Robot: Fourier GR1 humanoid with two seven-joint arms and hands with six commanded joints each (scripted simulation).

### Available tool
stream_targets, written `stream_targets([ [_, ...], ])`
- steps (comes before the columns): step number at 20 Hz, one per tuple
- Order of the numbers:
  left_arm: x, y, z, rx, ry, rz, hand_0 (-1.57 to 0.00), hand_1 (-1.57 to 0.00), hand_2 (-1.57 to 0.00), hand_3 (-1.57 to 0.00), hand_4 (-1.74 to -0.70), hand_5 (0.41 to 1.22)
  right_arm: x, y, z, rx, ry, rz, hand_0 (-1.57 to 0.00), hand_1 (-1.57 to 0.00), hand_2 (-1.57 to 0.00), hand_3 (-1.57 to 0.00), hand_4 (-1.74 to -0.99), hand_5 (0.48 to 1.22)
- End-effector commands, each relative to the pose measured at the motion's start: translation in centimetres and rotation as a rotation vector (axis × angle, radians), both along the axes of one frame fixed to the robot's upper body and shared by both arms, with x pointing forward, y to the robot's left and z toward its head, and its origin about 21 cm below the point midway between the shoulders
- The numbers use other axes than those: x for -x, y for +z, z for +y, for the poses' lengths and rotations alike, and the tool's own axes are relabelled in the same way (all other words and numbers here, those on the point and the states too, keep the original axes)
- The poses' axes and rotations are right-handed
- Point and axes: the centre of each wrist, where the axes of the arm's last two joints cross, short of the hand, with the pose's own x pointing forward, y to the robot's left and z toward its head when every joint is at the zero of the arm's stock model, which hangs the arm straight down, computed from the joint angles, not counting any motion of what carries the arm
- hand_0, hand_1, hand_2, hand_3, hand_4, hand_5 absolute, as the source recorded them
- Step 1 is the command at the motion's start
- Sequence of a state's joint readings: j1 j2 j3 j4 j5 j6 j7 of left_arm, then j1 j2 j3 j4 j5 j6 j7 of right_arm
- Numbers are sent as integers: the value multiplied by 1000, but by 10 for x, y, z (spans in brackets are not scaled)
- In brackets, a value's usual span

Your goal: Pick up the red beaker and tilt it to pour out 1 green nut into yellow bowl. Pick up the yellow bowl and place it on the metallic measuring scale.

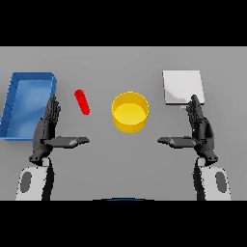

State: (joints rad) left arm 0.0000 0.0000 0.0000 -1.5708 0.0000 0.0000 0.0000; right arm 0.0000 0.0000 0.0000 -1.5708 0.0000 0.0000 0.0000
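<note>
Even, flat light; no hard shadows, no glare. Soft blur overall, edges fuzzy. No edge distortion.

A lab bench: red beaker (82,102), metallic scale (182,87), grey table (125,159).

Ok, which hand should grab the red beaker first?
Left. The red beaker lies just beyond the open left hand, while the right hand sits past the yellow bowl, near the scale.
</note>
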Motion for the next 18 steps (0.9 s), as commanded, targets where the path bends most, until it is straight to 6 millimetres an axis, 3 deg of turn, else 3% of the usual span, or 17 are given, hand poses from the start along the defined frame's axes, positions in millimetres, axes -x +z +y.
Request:
stream_targets([
  [1,1,0,-1,1,0,-1,1,1,1,1,-1141,660,0,0,1,-1,0,0,1,1,1,1,-1071,578],
  [6,9,-1,-8,4,-6,-10,1,1,1,1,-1141,660,-5,1,7,-4,-2,8,1,1,1,1,-1071,578],
  [8,29,9,-9,-128,-68,-68,1,1,1,1,-1143,660,10,8,6,241,20,-134,1,1,1,1,-1072,577],
  [11,41,22,-7,-192,-88,-58,1,1,1,1,-1138,660,19,13,17,337,33,-164,1,1,1,1,-1071,581],
  [14,39,26,-11,-193,-102,-15,1,1,1,1,-1139,652,22,13,15,320,55,-147,1,1,1,1,-1118,600],
  [18,22,18,-10,-215,-114,34,1,1,1,1,-1137,647,17,14,15,281,84,-148,1,1,1,1,-1180,627],
])
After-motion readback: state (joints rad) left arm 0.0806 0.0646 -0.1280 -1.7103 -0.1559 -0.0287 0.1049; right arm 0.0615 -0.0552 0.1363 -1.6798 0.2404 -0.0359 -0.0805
